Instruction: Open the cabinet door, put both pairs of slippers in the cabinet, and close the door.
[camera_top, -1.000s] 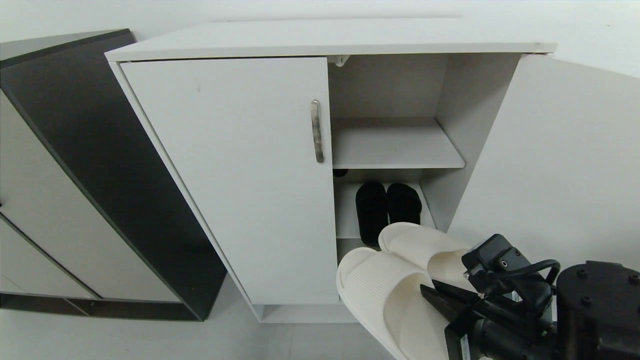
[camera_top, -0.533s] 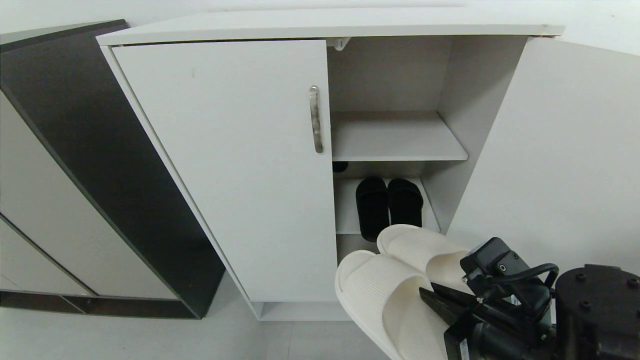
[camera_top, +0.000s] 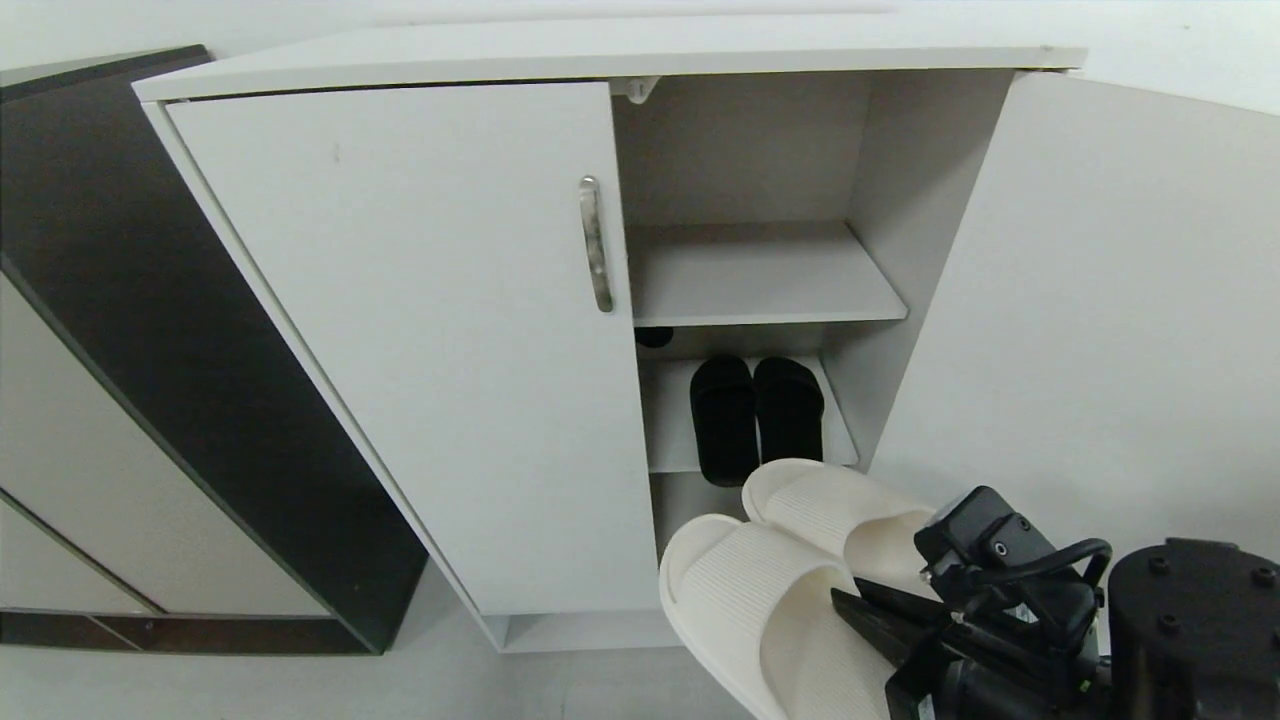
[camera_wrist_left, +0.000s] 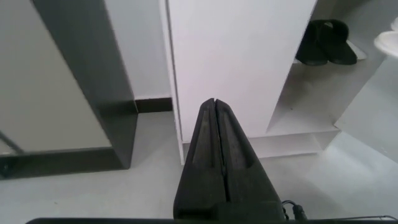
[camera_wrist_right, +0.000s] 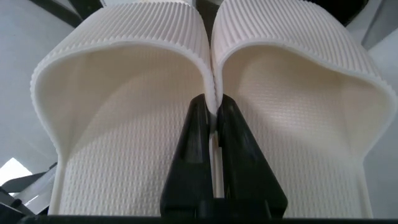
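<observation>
Risk, grip: the right pincer (camera_top: 848, 598) held the white slippers (camera_top: 790, 590) only by the touching inner edges of their straps; in my judgement a jolt could let one slide free and drop to the floor (camera_top: 300, 690).
Risk, entry: the toes pointed at the cabinet (camera_top: 600, 60) opening, near the closed left door (camera_top: 420, 330); a slightly off line could snag them on that door's edge or on the lower shelf (camera_top: 665, 430).
Risk, neighbours: the black slippers (camera_top: 755, 410) lay on the lower shelf with heels at its front edge, so a high approach might knock them.
Right pincer: narrow, clamped on both strap edges together.
Left pincer (camera_wrist_left: 214, 104): fingers pressed together, holding nothing, above the floor before the left door.
Right door (camera_top: 1100, 300): swung open.
White slippers, place: outside the cabinet, just before its bottom compartment (camera_top: 690, 500).
</observation>
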